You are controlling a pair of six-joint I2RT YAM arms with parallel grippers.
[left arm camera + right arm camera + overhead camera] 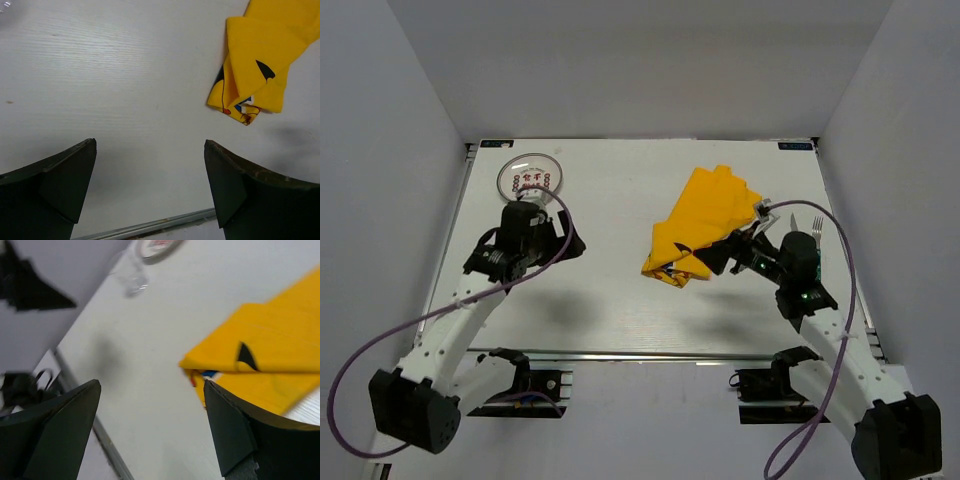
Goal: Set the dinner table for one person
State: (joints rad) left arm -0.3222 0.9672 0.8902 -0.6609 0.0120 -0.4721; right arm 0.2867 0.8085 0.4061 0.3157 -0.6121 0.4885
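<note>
Currently the right hand (pixel 152 385) stands wide with nothing between its fingers. The folded corner of the rumpled yellow cartoon-printed cloth mat (pixel 705 220) lies just beside one fingertip, likely because the mat needs spreading flat before anything goes on it. The left hand (pixel 150 144) is also wide and empty, hovering over the large white plank-grained surface (pixel 610 290) that carries everything. A clear glass dish with red print (pixel 530 178) sits far left and a metal fork (pixel 817 235) far right, both off the mat.
</note>
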